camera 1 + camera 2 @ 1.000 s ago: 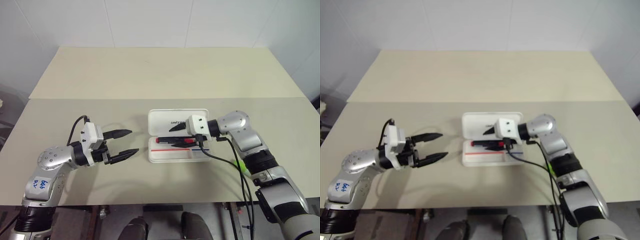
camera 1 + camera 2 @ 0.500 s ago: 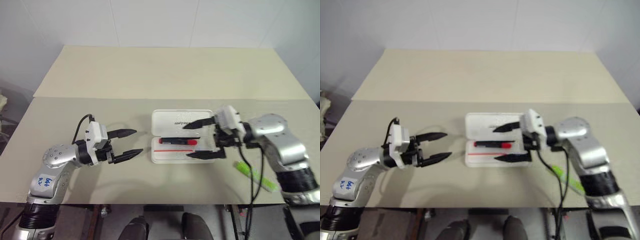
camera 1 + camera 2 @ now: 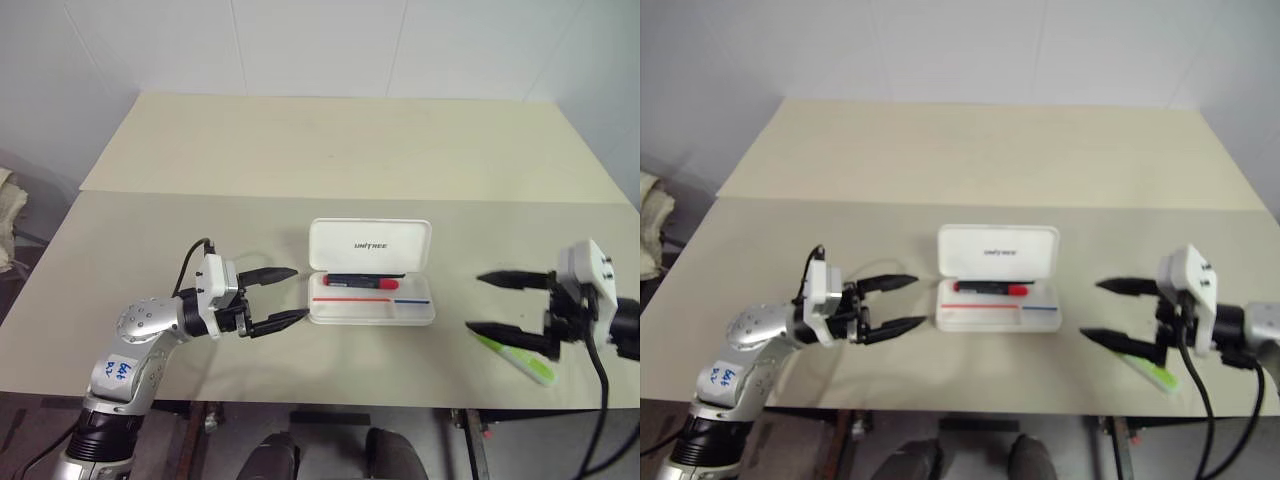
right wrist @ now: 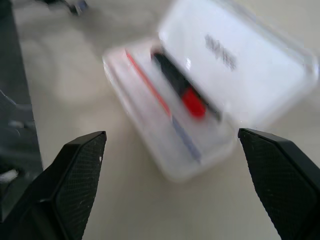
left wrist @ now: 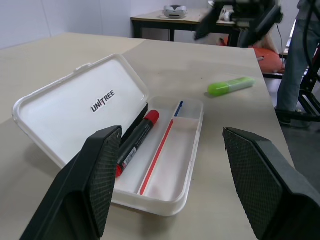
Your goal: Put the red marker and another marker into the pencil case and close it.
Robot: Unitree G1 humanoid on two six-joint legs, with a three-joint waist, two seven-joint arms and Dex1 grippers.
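Right pincer (image 3: 508, 302) hangs open above the green highlighter (image 3: 515, 355), a light, stiff, probably slick pen, best pinched mid-barrel. Left pincer (image 3: 290, 295) waits open, empty, left of the case (image 3: 371, 272).

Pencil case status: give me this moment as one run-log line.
pencil case: open | red marker: inside case | green highlighter: on table, right of case | right hand: open, over highlighter | left hand: open, empty, left of case
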